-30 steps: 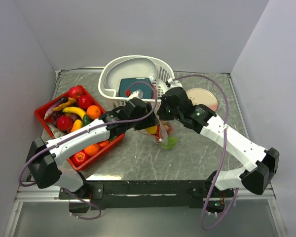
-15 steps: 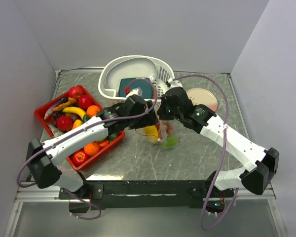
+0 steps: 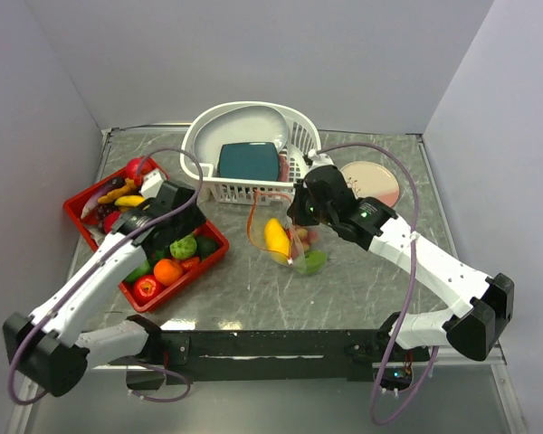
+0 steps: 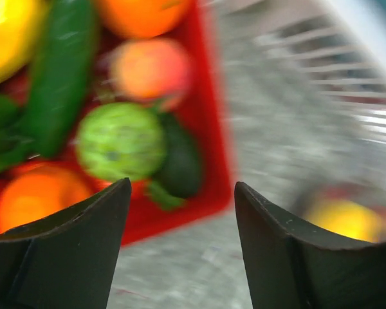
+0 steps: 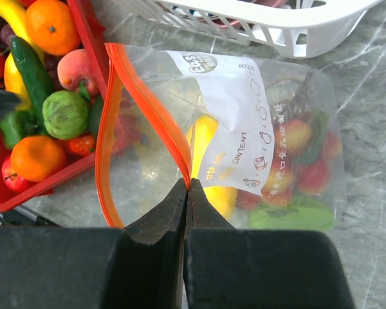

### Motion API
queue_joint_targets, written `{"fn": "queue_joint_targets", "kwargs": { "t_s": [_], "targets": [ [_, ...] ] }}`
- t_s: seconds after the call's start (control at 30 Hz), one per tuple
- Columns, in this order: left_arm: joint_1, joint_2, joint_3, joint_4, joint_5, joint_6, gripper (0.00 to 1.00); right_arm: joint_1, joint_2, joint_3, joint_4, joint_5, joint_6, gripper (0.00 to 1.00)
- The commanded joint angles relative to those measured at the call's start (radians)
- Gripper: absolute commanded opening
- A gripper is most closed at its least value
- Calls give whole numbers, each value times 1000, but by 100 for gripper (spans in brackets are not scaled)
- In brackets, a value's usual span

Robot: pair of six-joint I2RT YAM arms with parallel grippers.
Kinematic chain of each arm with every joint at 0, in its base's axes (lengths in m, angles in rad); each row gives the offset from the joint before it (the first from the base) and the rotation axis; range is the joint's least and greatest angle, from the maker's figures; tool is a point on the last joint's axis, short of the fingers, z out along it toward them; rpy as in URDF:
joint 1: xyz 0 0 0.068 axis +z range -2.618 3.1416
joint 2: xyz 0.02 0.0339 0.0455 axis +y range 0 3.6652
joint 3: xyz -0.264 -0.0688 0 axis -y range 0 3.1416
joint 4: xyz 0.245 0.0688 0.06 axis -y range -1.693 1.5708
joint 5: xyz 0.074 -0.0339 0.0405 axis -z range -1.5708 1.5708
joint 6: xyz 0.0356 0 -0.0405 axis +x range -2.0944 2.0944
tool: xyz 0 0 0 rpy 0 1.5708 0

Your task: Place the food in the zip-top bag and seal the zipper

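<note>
The clear zip-top bag (image 3: 294, 244) lies on the table with its mouth held up, and its orange-red zipper (image 3: 253, 221) forms an open loop. My right gripper (image 3: 299, 213) is shut on the zipper strip (image 5: 141, 96) at the mouth edge (image 5: 186, 183). Food in the bag (image 5: 276, 129) includes a long yellow fruit (image 5: 204, 145), red pieces (image 5: 309, 174) and a green piece (image 5: 289, 215). My left gripper (image 3: 188, 226) hangs open and empty over the red tray's right end (image 4: 182, 187). Below it lie a green round fruit (image 4: 120, 140), an orange (image 4: 38, 196) and a peach (image 4: 151, 67).
The red tray (image 3: 214, 239) at the left still holds several toy fruits and vegetables. A white slotted basket (image 3: 244, 122) with a teal slab (image 3: 249, 160) stands at the back. A pink plate (image 3: 378, 185) sits behind the right arm.
My left gripper has pulled back leftward from the bag's mouth to over the red tray. The long yellow fruit stays in the bag. The right gripper has kept its hold.
</note>
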Motion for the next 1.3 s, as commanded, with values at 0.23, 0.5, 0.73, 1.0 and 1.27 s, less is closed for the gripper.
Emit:
{"fn": "queue_joint_targets", "kwargs": {
  "t_s": [0.23, 0.5, 0.73, 1.0, 1.27],
  "targets": [
    [89, 108, -148, 49, -44, -24, 83, -5, -62, -40, 56, -36, -31, 0],
    [95, 203, -156, 116, -38, -37, 94, -5, -89, -60, 64, -50, -39, 0],
    [104, 245, -161, 101, -91, -86, 92, -7, -95, -76, 73, -59, -42, 0],
    [106, 259, -147, 102, -113, -74, 80, -5, -97, -79, 78, -65, -40, 0],
    [106, 179, -66, 30, -139, -7, 42, -5, -88, -74, 79, -62, -40, 0]
  ]
}}
